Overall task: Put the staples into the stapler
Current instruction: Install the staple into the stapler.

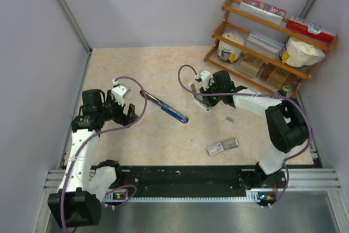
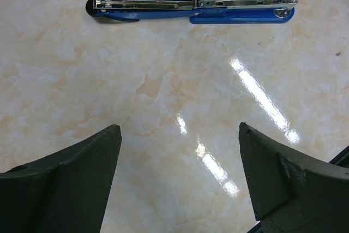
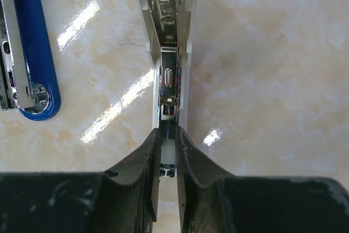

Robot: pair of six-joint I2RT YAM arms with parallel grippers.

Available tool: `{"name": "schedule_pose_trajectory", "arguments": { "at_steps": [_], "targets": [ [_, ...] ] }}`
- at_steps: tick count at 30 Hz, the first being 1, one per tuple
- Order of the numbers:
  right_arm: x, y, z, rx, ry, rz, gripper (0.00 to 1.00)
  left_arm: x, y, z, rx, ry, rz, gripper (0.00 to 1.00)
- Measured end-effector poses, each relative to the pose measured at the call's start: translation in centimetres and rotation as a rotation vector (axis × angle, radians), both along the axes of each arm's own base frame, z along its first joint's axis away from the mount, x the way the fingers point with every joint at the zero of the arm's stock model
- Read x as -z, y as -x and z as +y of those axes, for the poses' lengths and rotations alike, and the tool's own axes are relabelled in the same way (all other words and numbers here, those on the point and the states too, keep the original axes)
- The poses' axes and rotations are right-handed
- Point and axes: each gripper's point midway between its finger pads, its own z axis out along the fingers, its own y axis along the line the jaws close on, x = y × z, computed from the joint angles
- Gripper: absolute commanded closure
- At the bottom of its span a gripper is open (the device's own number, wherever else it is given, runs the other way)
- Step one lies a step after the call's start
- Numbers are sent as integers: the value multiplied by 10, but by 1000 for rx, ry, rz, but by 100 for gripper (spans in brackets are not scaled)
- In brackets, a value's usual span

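Observation:
The blue stapler (image 1: 163, 107) lies opened out flat mid-table, its metal channel facing up (image 2: 191, 5); one end of it shows at the left of the right wrist view (image 3: 38, 64). My left gripper (image 1: 126, 114) hovers short of it, open, nothing between its fingers (image 2: 179, 125). My right gripper (image 1: 203, 97) is shut on a short silvery strip of staples (image 3: 168, 152), its tips (image 3: 169, 130) right over the open channel of a white stapler (image 3: 188, 25), to the right of the blue one.
The red-and-white staple box (image 1: 222, 146) lies with its grey tray slid out, near the front right. A small grey piece (image 1: 229, 119) rests between it and my right gripper. A wooden shelf (image 1: 267, 42) with boxes and bags stands at the back right.

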Motion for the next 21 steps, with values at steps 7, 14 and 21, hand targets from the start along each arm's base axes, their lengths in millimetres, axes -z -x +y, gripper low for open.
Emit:
{"name": "schedule_pose_trajectory", "arguments": {
  "at_steps": [7, 14, 21],
  "targets": [
    [0, 0, 0, 0, 1, 1, 85, 0, 0, 0, -1, 0, 0, 8],
    [1, 2, -1, -2, 2, 10, 85, 0, 0, 1, -3, 0, 0, 8],
    [3, 5, -2, -4, 8, 21, 85, 0, 0, 1, -4, 0, 0, 8]
  ]
}}
